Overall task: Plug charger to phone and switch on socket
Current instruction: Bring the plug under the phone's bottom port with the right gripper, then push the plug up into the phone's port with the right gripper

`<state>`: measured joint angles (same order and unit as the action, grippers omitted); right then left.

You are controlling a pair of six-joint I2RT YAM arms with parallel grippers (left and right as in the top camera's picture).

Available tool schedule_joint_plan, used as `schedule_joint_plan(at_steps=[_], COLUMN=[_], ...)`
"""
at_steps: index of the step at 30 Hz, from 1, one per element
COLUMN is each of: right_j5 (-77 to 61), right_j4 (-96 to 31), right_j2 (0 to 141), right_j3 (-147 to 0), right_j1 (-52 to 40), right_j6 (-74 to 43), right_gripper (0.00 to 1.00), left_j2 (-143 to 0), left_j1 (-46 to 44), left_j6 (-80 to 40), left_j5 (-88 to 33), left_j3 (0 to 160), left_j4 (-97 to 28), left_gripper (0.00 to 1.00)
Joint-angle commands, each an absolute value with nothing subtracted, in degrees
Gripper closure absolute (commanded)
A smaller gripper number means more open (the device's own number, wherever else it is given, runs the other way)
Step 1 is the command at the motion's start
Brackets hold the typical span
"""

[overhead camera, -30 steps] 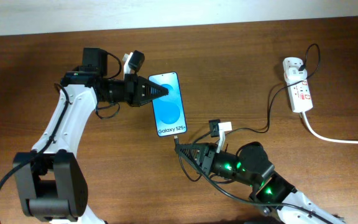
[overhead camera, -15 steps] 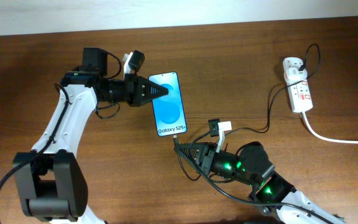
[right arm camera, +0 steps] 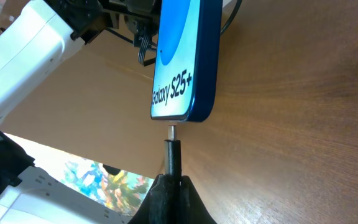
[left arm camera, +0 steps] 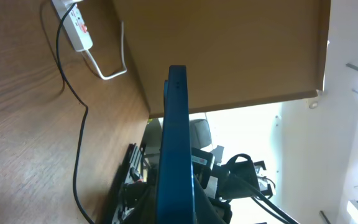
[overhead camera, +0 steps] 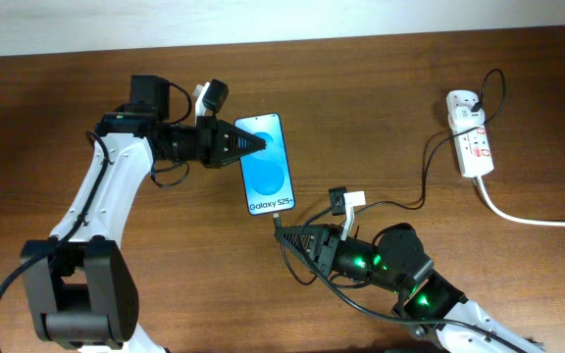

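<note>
The left hand [overhead camera: 256, 144] is pressed together on one long edge of the phone [overhead camera: 268, 162] and holds it steady, the screen facing up. The right hand [right arm camera: 171, 186] pinches the charger [right arm camera: 174, 157] just behind its small metal tip. This tip points sideways from the fingertips at the short bottom edge of the phone, very near but not touching.

The step in hand is, I think, the insertion. To do it well, the right hand should first bring the tip in line with the port, which I cannot see from here. Then it should push sideways along the tip's axis, slowly, without tilting. The left hand must not give way.

The socket [overhead camera: 471, 137] lies on the table [overhead camera: 381, 88], well apart from both hands, far on the right hand's outer side.
</note>
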<state>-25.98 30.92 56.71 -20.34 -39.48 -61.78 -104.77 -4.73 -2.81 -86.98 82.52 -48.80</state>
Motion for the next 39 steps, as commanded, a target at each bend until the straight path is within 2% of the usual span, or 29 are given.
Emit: schedule_joint_plan(at_steps=[1,39], right_j5=[-26.3,-24.7], right_j4=[31.3,32.4], right_j2=[56.8,56.8], right_j3=[-20.1,-20.1], right_j1=[-39.8,-39.8], right_j6=[-62.0,-62.0], right_gripper=[0.96,0.96], left_j2=[-104.6,-104.6], left_j1=[-6.0,-8.2], left_j6=[-3.4,-3.4], left_j5=[-88.8,-87.2], left_j3=[83.5,83.5], left_j4=[-48.7,-48.9], left_gripper=[1.0,1.0])
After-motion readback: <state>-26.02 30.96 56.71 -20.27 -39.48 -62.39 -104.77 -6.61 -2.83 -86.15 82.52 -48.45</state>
